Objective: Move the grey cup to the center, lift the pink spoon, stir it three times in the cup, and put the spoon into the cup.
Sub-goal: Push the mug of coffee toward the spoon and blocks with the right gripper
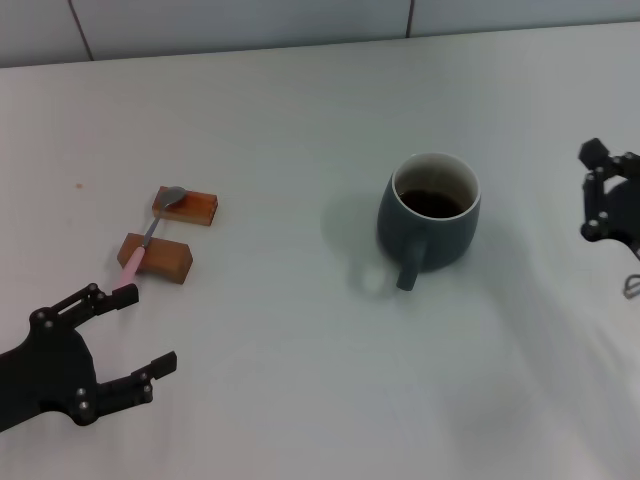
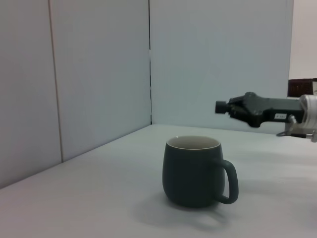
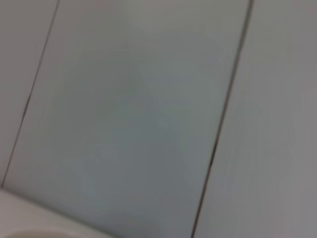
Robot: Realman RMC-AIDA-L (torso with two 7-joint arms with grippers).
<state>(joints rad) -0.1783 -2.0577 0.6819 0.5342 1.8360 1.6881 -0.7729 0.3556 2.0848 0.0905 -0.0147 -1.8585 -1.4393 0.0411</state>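
The grey cup [image 1: 428, 222] stands upright near the middle of the table, dark liquid inside, its handle toward me; it also shows in the left wrist view [image 2: 193, 171]. The pink spoon [image 1: 135, 258] lies across two orange-brown blocks at the left, its metal bowl on the far block and its pink handle pointing at my left gripper. My left gripper [image 1: 145, 332] is open and empty just in front of the handle's end, one fingertip close to it. My right gripper [image 1: 592, 192] is shut and empty at the right edge, apart from the cup; it also shows in the left wrist view [image 2: 223, 107].
The far block [image 1: 190, 207] and near block [image 1: 160, 257] carry the spoon above the white table [image 1: 300, 380]. A tiled wall [image 1: 250, 20] runs along the table's back edge. The right wrist view shows mostly wall panels.
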